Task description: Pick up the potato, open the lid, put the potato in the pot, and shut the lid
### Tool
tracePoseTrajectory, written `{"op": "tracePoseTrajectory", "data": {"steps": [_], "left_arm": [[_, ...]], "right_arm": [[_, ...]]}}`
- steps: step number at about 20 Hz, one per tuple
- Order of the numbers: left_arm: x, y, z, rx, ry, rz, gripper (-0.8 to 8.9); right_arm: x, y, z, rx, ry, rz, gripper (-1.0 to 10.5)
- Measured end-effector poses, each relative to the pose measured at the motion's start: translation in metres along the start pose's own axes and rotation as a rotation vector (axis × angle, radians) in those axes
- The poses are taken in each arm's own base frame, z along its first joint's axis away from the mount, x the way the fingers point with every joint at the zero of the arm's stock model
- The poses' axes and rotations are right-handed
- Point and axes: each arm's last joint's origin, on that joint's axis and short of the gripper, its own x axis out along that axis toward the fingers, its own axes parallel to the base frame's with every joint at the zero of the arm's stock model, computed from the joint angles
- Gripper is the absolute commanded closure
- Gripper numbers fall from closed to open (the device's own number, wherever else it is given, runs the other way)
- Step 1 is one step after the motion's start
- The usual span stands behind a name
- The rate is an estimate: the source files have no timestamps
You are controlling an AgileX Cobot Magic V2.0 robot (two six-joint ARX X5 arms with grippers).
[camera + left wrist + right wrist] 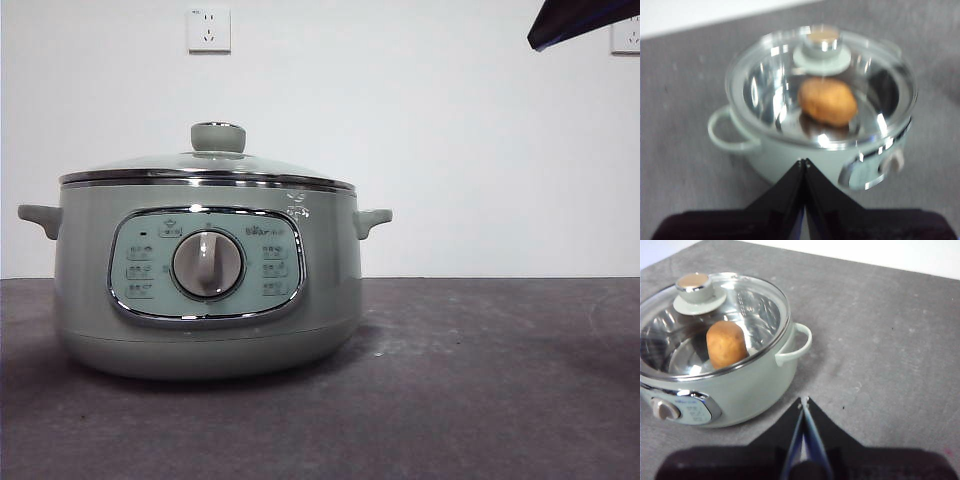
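The sage-green pot (205, 300) stands left of centre on the dark table, its dial facing the front camera. Its glass lid (205, 165) sits closed on the rim, knob (218, 137) on top. Through the glass both wrist views show the potato (827, 101) (726, 344) lying on the steel bottom inside the pot (790, 155) (740, 385). My left gripper (804, 162) is shut and empty, held above and clear of the pot on its left-handle side. My right gripper (803, 400) is shut and empty, off the pot's right-handle side; a black tip (580, 20) shows at the top right corner.
Grey table surface (480, 380) stretches to the right of the pot. A white wall with two sockets (208, 30) stands behind. The pot's side handles (372, 220) stick out on both sides.
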Motion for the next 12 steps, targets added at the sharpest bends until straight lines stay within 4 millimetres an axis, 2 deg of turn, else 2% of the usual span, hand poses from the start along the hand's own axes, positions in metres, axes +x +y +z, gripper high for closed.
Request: {"op": "tracePoseTrajectory", "data": {"steps": [3,9,12], "left_arm": [[0.0009,0.0001,-0.0049,0.001,0.056,0.002,8.16],[0.0007,0.0002,-0.005,0.025,0.056,0.003,8.16],[-0.0078,0.0064,0.0022,0.04,-0.076,0.034,8.16]], "right_arm": [[0.0,0.0,-0.0004,-0.001,0.004,0.0,9.5],[0.0,0.0,-0.0004,-0.001,0.004,0.0,9.5],[-0.0001,-0.0001,-0.0004,-0.001,0.004,0.0,9.5]]}}
